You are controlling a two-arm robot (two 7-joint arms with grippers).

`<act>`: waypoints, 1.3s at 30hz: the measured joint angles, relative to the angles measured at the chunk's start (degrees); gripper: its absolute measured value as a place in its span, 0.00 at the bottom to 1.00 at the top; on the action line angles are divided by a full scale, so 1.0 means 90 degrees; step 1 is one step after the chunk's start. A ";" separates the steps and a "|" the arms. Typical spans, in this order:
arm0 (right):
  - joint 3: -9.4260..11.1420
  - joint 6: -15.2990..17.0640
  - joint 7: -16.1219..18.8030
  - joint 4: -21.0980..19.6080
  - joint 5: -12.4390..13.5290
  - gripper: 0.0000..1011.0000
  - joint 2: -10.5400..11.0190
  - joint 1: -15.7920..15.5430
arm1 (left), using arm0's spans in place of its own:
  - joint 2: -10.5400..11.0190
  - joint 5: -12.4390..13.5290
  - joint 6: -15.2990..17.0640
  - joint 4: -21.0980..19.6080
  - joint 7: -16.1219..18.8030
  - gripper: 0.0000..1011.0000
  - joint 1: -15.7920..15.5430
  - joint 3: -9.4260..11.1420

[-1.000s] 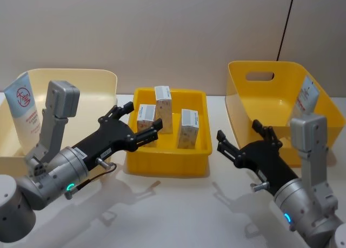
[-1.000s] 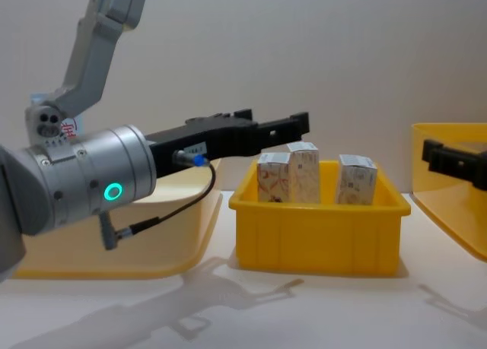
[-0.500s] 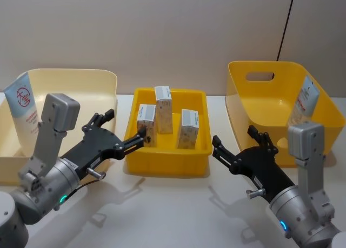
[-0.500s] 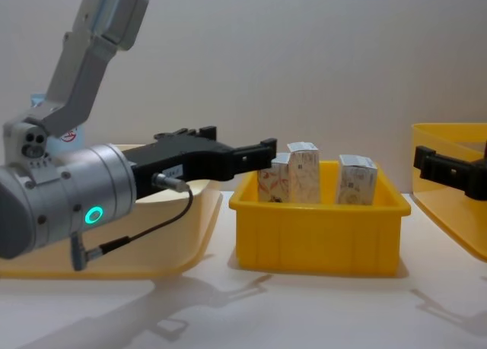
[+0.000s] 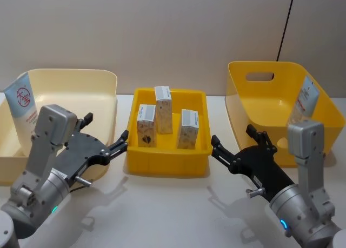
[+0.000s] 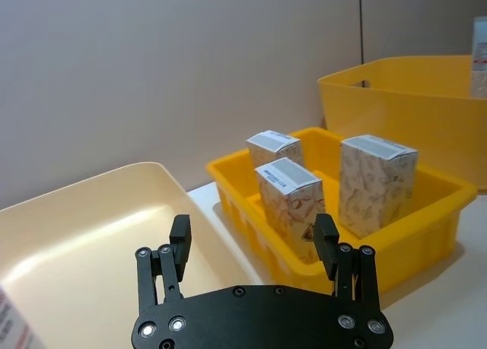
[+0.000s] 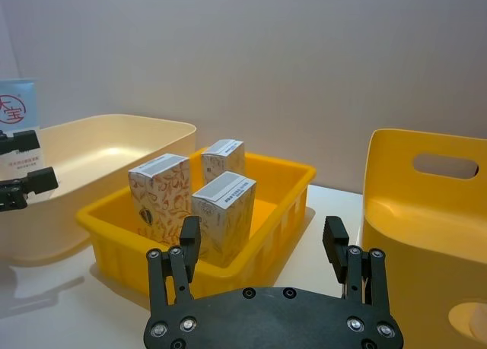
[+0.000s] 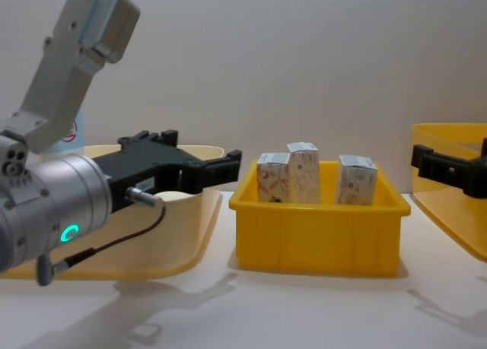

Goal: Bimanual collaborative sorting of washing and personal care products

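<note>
Plainly, everything turned on the middle bin (image 5: 166, 161), the bright yellow tray on the bench (image 5: 178, 210), and all else sat relative to it. To its left stood the wide cream bin (image 5: 102, 91), with a pale-blue squeeze tube (image 5: 22, 110) leaning upright at that bin's far-left wall; to its right stood the deep yellow handled bin (image 5: 254, 113), with another tube (image 5: 304, 101) leaning against its right wall. Inside the middle bin three small white cartons stood upright, long axes vertical: the left carton (image 5: 146, 132) near the bin's left wall, the rear carton (image 5: 163, 109) just behind it, and the right carton (image 5: 187, 128) toward the right side, apart from the other two. The left tool (image 5: 106, 141) hovered with its fingers spread wide and empty, just off the middle bin's left front corner, pointing toward it. The right tool (image 5: 237, 145) hung off the bin's right front corner, likewise spread wide and holding nothing. Judging by this layout, the left carton lay closest to the left tool and the right carton closest to the right tool, so each arm seemed placed to take its own side, closing across a carton's narrow faces.
</note>
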 joint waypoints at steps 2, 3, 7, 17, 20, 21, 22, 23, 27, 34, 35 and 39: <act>0.0001 0.0046 0.0046 0.0007 0.0020 0.99 0.0003 0.0033 | 0.0044 0.0116 0.0011 -0.0093 0.0192 0.99 0.0076 0.0006; 0.0000 0.0066 0.0062 0.0010 0.0027 0.99 0.0003 0.0048 | 0.0058 0.0156 0.0014 -0.0122 0.0252 0.99 0.0097 0.0008; -0.0014 0.0194 0.0133 0.0044 0.0056 0.99 -0.0004 0.0143 | 0.0113 0.0304 0.0026 -0.0248 0.0498 0.99 0.0194 0.0017; -0.0126 0.0664 0.0204 0.0247 0.0075 0.99 -0.0164 0.0577 | 0.0160 0.0435 0.0038 -0.0351 0.0710 0.99 0.0275 0.0023; -0.0182 0.0788 0.0191 0.0333 0.0043 0.99 -0.0243 0.0733 | 0.0161 0.0437 0.0038 -0.0352 0.0713 0.99 0.0275 0.0023; -0.0194 0.0819 0.0182 0.0356 0.0034 0.99 -0.0262 0.0768 | 0.0161 0.0437 0.0038 -0.0352 0.0713 0.99 0.0275 0.0023; -0.0207 0.0852 0.0173 0.0380 0.0026 0.99 -0.0281 0.0805 | 0.0161 0.0437 0.0038 -0.0352 0.0713 0.99 0.0275 0.0023; -0.0238 0.0932 0.0150 0.0440 0.0002 0.99 -0.0331 0.0890 | 0.0161 0.0438 0.0038 -0.0352 0.0713 0.99 0.0275 0.0023; -0.0303 0.1107 0.0096 0.0559 -0.0055 0.99 -0.0437 0.1061 | 0.0161 0.0438 0.0038 -0.0352 0.0713 0.99 0.0275 0.0022; -0.0423 0.1369 0.0012 0.0812 -0.0144 0.99 -0.0649 0.1361 | 0.0161 0.0438 0.0038 -0.0352 0.0713 0.99 0.0274 0.0019; -0.0446 0.1422 -0.0013 0.0864 -0.0167 0.99 -0.0695 0.1417 | 0.0161 0.0438 0.0038 -0.0352 0.0713 0.99 0.0275 0.0019; -0.0491 0.1506 -0.0058 0.0983 -0.0204 0.99 -0.0791 0.1522 | 0.0161 0.0438 0.0037 -0.0352 0.0713 0.99 0.0275 0.0019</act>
